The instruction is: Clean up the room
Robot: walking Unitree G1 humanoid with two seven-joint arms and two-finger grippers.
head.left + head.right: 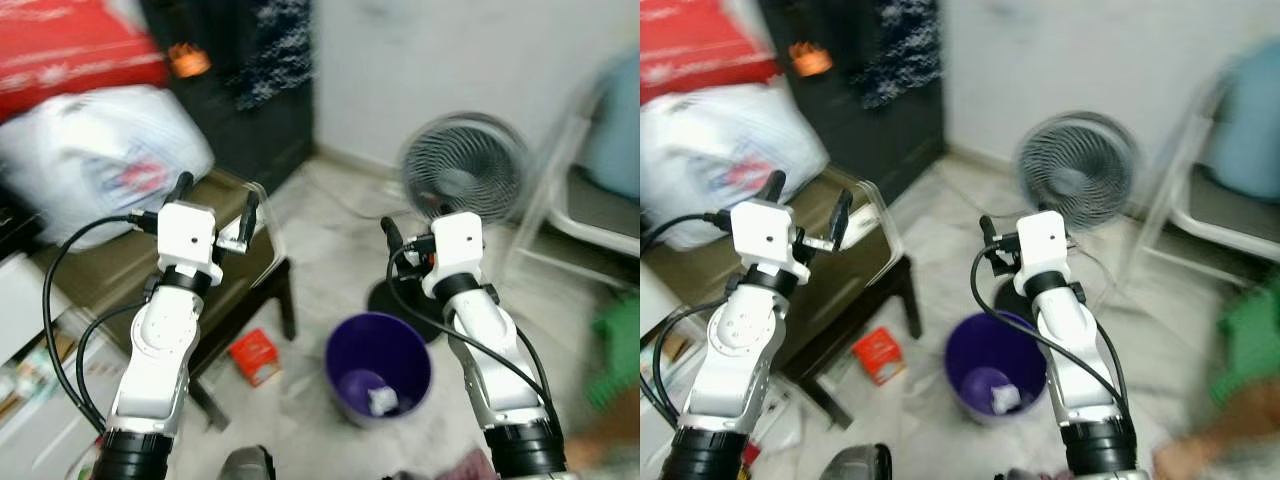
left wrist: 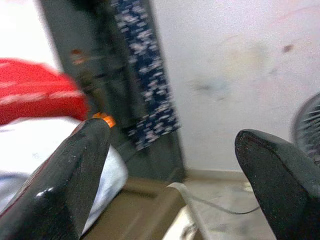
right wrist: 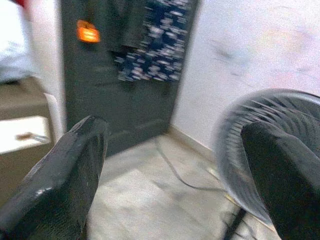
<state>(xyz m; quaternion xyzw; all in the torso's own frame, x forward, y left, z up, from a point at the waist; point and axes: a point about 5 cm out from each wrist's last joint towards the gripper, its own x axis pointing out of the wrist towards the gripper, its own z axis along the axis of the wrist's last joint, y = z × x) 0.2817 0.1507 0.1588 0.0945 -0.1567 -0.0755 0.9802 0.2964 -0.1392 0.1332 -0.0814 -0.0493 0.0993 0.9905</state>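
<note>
both arms are raised in front of the robot and everything's a bit smeared. the left claw [image 1: 214, 205] hangs over the low dark-legged table with the olive-brown tabletop [image 1: 120, 268] on the left, its two black fingers [image 2: 70, 175] spread wide apart with nothing between them. the right claw [image 3: 175, 170] is up near the middle of the room, also spread wide and empty, pointing toward the round grey floor fan [image 1: 466, 165] standing by the far white wall [image 1: 440, 60].

down on the pale marble-look floor [image 1: 320, 240] between the two arms sits a round purple plastic bin [image 1: 378, 368], and there's a small crumpled white scrap [image 1: 383, 401] lying in the bottom of it. just left of the bin, beside the near table leg, a small flat red packet [image 1: 254, 356] lies on the floor.

a big white plastic bag with red and blue print [image 1: 95, 160] sits on the far left end of the tabletop, with something red and bulky [image 1: 75, 45] behind it. a dark door [image 1: 250, 110] with a navy-and-white patterned cloth [image 1: 275, 50] hanging on it stands at the far left, next to a small orange thing [image 1: 188, 60] i can't make out. on the right there's a white-framed chair [image 1: 580, 200], and a blurry green shape [image 1: 620, 345] at the near right edge.
</note>
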